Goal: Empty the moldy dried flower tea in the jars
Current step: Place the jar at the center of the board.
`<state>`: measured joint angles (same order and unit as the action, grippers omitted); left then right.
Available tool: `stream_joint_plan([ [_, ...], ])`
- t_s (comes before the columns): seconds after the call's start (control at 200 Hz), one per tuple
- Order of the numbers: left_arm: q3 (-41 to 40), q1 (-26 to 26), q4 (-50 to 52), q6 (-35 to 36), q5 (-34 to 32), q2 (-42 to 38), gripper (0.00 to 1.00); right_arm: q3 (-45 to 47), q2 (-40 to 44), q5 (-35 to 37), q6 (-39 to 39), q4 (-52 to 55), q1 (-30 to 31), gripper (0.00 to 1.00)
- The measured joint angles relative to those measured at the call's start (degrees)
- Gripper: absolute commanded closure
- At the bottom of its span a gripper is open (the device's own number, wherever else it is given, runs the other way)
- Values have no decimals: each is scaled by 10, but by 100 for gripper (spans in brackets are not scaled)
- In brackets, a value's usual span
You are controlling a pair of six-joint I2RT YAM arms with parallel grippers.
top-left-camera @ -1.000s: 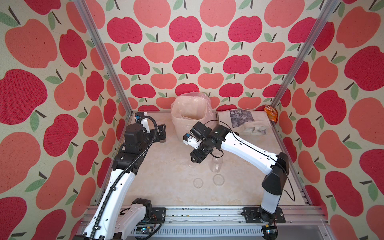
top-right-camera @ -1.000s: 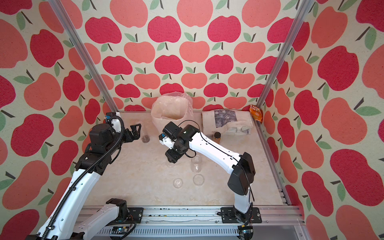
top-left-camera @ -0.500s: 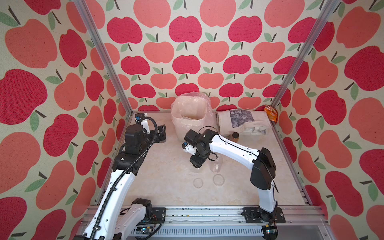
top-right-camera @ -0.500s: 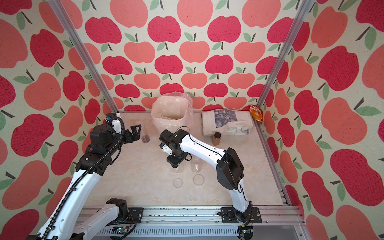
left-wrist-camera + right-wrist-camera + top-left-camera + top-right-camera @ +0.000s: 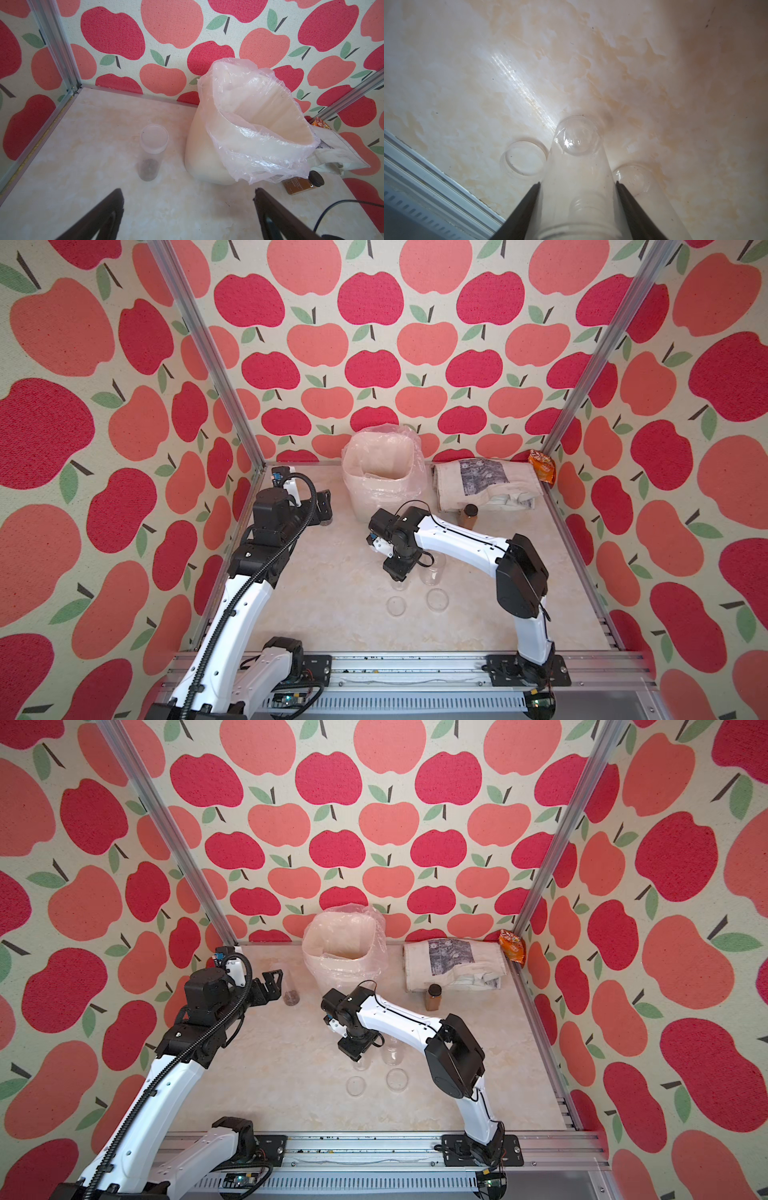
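Standing with its black fingers spread fully apart, the left gripper (image 5: 188, 191) faces a small clear cylindrical lidded jar (image 5: 152, 151), near it but not touching. The wide stance suits a grasp around the jar's wall. Dark brown crumbly dried flower tea (image 5: 148, 166) lies in a thin layer at this jar's bottom, so it is judged the one jar not yet emptied. Just beside it stands a white bin lined with a clear plastic bag (image 5: 374, 495), its mouth open to receive the tea. At centre, the right gripper (image 5: 577, 182) is clamped on the wall of an empty clear lidless jar (image 5: 576, 162). The jar's mouth points toward the wrist and its base toward the pale marbled tabletop (image 5: 332, 614), apparently for setting down; contact cannot be told. A second empty clear jar (image 5: 633, 178) stands just beside it, with two clear round flat lids (image 5: 395, 605) lying near. Farther right sit an amber jar with a black cap (image 5: 469, 517), a folded cloth bag (image 5: 486, 485) and an orange packet (image 5: 541, 466), all judged bystanders.
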<state>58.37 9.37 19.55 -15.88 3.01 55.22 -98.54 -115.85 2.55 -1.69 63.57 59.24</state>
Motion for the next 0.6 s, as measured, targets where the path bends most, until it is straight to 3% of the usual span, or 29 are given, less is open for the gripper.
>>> stream_joint_plan([
  [0.18,21,-5,23,6,-7,24,0,0,-1,0,2,-1,0,30],
  [0.405,90,-38,72,15,18,72,0,0,-4,-7,13,-5,0,11],
  [0.435,103,-44,81,19,24,81,1,0,-4,-9,15,-5,0,3],
  [0.6,198,-82,152,35,58,160,0,-24,0,-14,21,-2,0,1],
])
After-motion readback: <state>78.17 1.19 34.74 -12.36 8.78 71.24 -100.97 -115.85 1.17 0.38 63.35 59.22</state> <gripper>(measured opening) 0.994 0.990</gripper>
